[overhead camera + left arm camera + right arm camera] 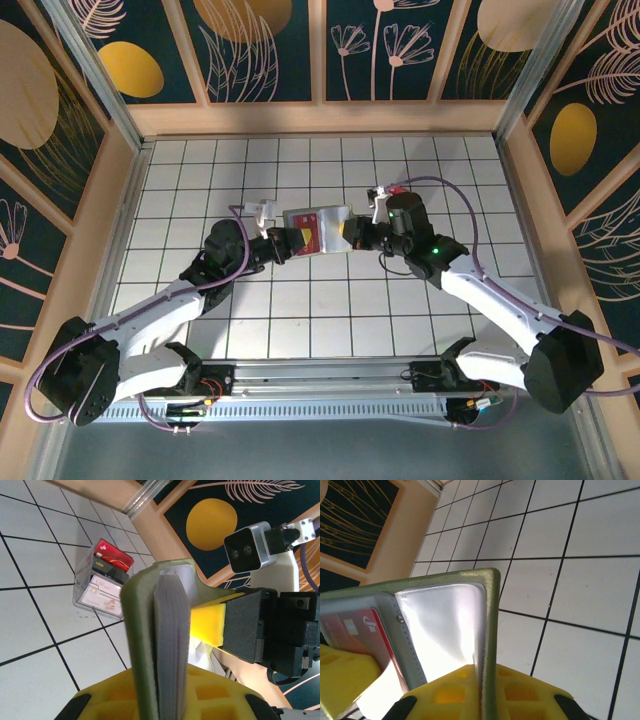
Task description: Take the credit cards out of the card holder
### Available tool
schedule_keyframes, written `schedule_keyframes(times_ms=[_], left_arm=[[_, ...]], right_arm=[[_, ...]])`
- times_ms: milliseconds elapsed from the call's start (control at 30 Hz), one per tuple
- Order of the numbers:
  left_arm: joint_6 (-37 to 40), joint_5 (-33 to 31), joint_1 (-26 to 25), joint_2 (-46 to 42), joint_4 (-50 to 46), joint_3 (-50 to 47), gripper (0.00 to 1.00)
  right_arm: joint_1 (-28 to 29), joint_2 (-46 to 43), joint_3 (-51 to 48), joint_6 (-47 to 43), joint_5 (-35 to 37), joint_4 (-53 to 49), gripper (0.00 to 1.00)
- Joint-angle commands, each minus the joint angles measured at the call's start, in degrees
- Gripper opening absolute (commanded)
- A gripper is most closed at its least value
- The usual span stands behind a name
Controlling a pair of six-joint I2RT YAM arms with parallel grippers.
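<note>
Card holder [318, 232] clamped by left end effector [289, 241] and right end effector [353, 236], red card [367, 636] seemingly sleeved, right wrist view

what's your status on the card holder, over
left tool and right tool shut on card holder, one each side. holder open, held up between them. red card still inside.

olive-green card holder [491, 630], red card [365, 630] inside; white tabletop [300, 320] with black grid.

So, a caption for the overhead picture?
Left pincer and right pincer grip the card holder between them over a tiled table.
</note>
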Motion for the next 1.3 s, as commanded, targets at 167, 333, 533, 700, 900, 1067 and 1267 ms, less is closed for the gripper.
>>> schedule_keyframes(times_ms=[167, 333, 533, 700, 900, 1067, 1267], left_arm=[[1.0, 0.7, 0.8, -0.4, 0.7, -2.2, 0.0], [0.1, 0.8, 0.8, 0.9, 1.5, -3.0, 0.0], [-0.4, 0.2, 0.8, 5.3, -0.6, -3.2, 0.0], [-1.9, -0.6, -0.1, 10.5, -0.6, -2.7, 0.0], [-4.7, 0.4, -2.5, 17.3, 3.9, -1.9, 0.01], [-7.2, 1.4, -3.1, 22.7, 8.1, -1.5, 0.02], [-9.1, 2.7, -3.2, 26.9, 9.6, -1.2, 0.14]], right_arm=[[-4.1, -3.7, -0.9, 1.5, 11.3, -4.7, 0.33], [-4.1, -4.1, -0.4, 2.1, 17.2, -10.9, 0.4], [-4.1, -5.3, -1.0, 2.9, 19.4, -13.7, 0.5], [-4.1, -5.3, -0.9, 3.7, 19.8, -14.5, 0.48], [-3.4, -4.5, -1.3, 4.6, 18.4, -13.9, 0.45], [-2.4, -1.6, -2.6, 6.4, 14.6, -11.3, 0.39], [0.1, 4.7, -4.0, 9.9, 6.8, -5.5, 0.29]])
